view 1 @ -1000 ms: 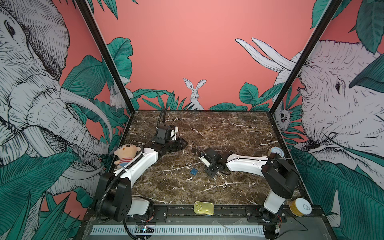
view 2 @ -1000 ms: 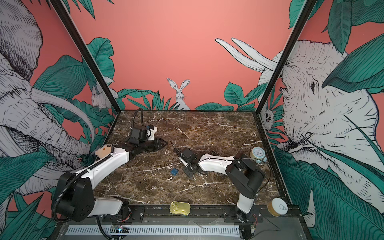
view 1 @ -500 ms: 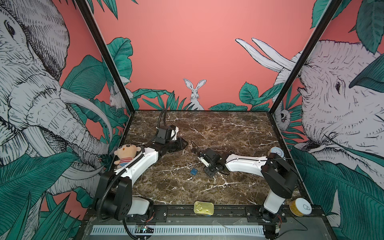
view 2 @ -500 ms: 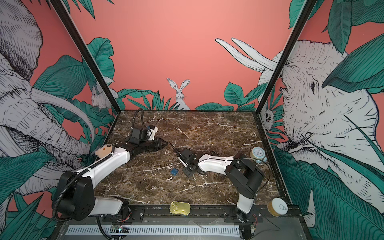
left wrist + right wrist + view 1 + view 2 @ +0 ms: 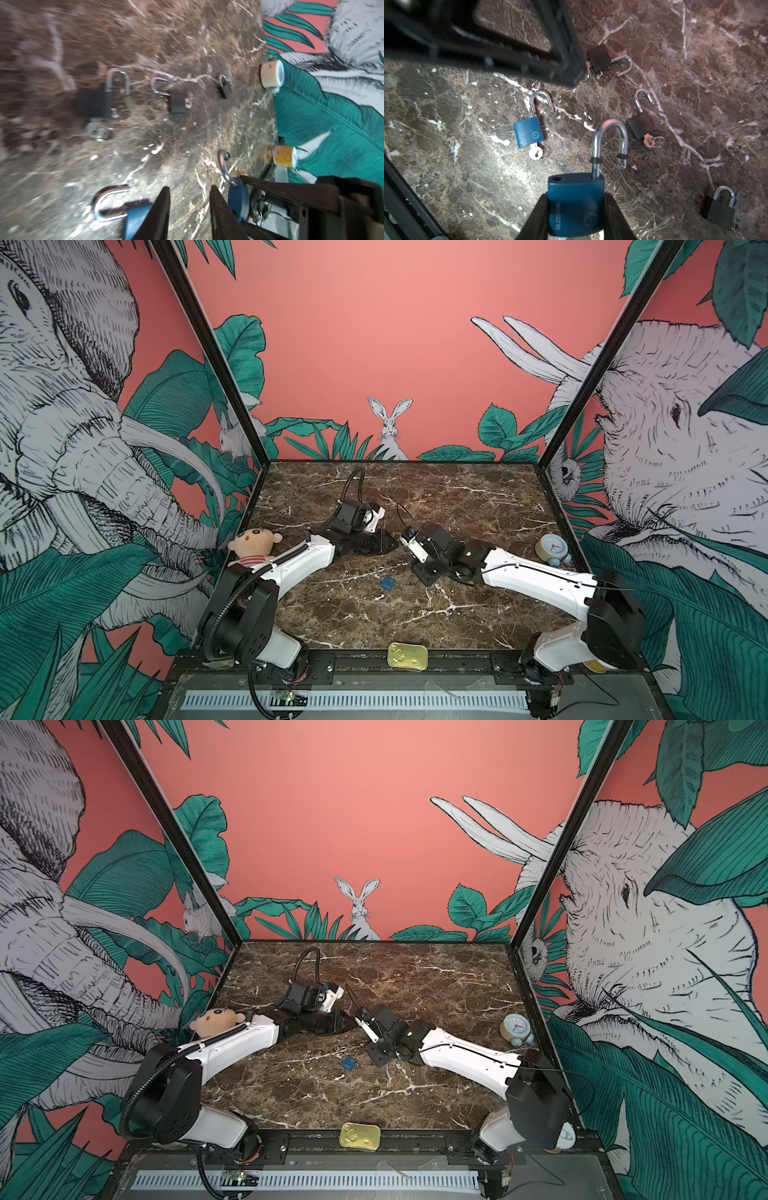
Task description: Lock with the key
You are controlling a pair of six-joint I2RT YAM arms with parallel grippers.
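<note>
Brown marble tabletop [image 5: 457, 497], glossy with white veins, boxed in by pink jungle-mural walls [image 5: 374, 323]. Containers around: flat gold tin [image 5: 407, 655] at the front edge and yellow can at the front right corner, lids on, contents hidden. Got the right gripper [image 5: 576, 196] clamped on the body of a big blue padlock [image 5: 576, 209], held over the marble, chrome shackle [image 5: 610, 141] popped open. Keyhole end hidden, so can't tell about a key there. Near it the left gripper [image 5: 190, 188], jaws apart, nothing between. Lying flat underneath: smaller blue padlock [image 5: 528, 135] with a silver key [image 5: 535, 154] stuck in, plus black padlocks [image 5: 641, 125] scattered nearby.
</note>
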